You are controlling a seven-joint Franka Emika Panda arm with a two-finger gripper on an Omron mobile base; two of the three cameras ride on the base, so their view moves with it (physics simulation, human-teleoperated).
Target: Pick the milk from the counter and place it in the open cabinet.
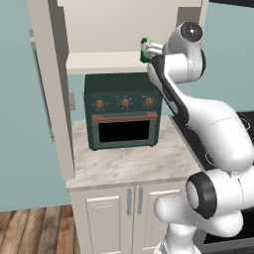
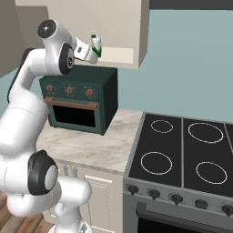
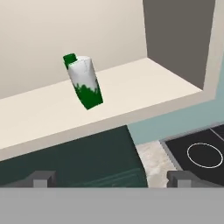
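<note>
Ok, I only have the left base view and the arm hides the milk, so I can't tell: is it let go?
Observer: Yes. In the hand view the gripper is open, and the milk is ahead of the fingers, not between them.
Operator: Is it on the shelf?
Observer: Its green base meets the cabinet shelf, back from the front edge.
Operator: Upright?
Observer: It leans in the hand view, but that camera rolls with the hand. In the right base view it looks roughly upright.
</note>
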